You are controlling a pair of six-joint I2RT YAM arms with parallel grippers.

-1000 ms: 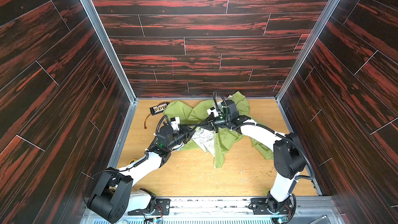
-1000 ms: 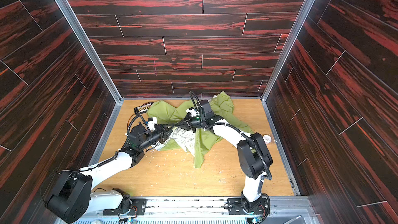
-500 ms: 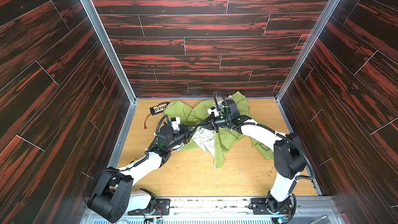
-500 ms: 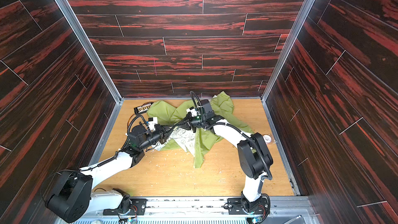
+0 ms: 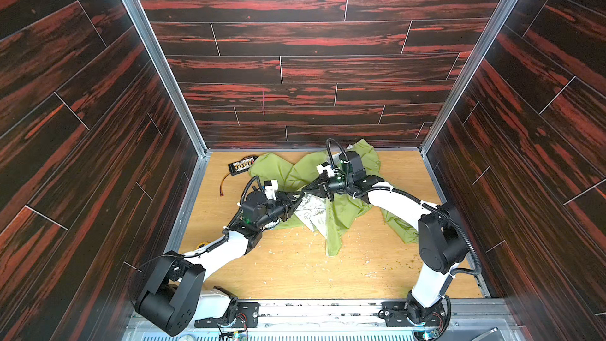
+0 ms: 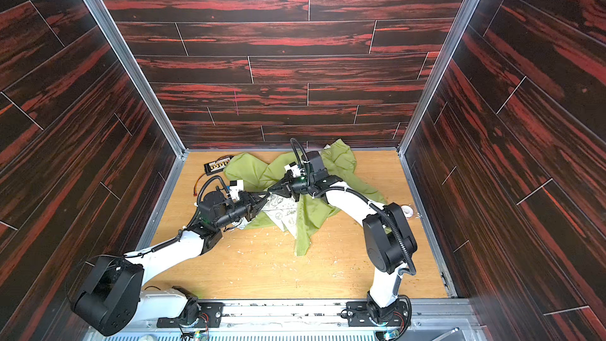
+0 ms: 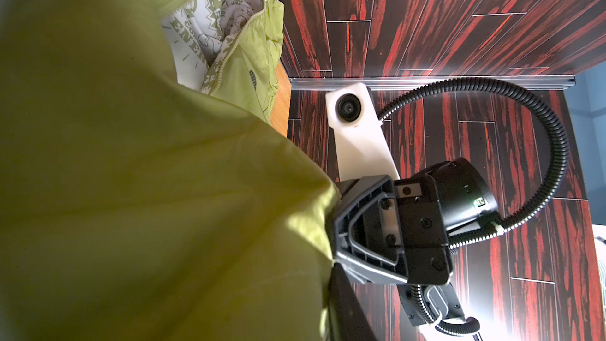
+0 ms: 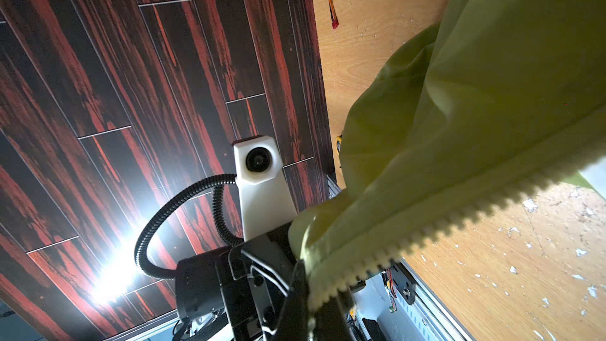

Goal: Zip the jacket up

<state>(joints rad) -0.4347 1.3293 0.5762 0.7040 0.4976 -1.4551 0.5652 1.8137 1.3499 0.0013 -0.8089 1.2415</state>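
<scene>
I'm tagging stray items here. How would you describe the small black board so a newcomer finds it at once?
Go to the table's back left corner. There, just left of the green jacket, lies the board. Unlike the soft cloth, it is a flat, rigid black strip with pale rows on top and a thin orange wire trailing off.

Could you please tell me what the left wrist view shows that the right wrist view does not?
Only the left wrist view shows the printed lining and the right gripper. Only the right wrist view shows a red wire end, white flecks and the left gripper. Both show the green jacket, its zipper, the table and walls.
</scene>
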